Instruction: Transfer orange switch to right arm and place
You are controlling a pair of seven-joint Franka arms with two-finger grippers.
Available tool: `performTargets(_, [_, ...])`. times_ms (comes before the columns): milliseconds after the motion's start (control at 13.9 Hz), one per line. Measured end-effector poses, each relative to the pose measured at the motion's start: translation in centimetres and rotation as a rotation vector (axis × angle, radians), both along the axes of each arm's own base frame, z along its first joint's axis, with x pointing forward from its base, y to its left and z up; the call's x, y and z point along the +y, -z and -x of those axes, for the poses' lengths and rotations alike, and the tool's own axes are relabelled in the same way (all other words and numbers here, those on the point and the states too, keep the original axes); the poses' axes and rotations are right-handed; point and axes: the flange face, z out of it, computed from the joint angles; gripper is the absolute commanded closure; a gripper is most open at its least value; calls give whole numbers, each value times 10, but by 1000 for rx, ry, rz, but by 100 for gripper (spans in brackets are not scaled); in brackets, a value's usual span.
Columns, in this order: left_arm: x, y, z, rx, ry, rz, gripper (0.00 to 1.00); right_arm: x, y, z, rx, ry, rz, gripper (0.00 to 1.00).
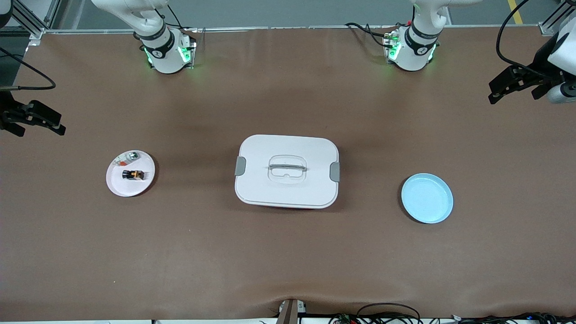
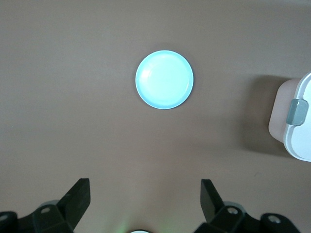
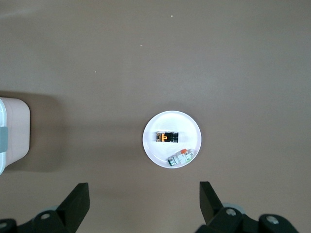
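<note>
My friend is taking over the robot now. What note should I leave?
Left claw: open, empty, waiting up at the left arm's end of the table.
Right claw: open, empty, up at the right arm's end.
Tiny black block with an orange face, the orange switch: on the small white round plate, beside a small silvery-clear piece.
Light blue round plate: bare.
Done: nothing.
Left: pick up, hand over, place.

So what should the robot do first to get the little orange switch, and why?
Probably the right gripper should come down over the white plate at its end of the table. The orange switch lies there untouched beside a small silvery piece, and both grippers hang open and empty; the left gripper is over the table's other end, above the blue plate.
</note>
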Motion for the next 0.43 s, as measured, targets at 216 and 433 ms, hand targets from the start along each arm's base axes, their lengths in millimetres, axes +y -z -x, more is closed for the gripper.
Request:
performTargets(216, [0, -1, 1, 3, 0, 0, 0, 0, 0, 0, 0, -1, 0, 0])
performTargets(433, [0, -3, 2, 9, -1, -1, 0, 0, 0, 0, 0, -1, 0, 0])
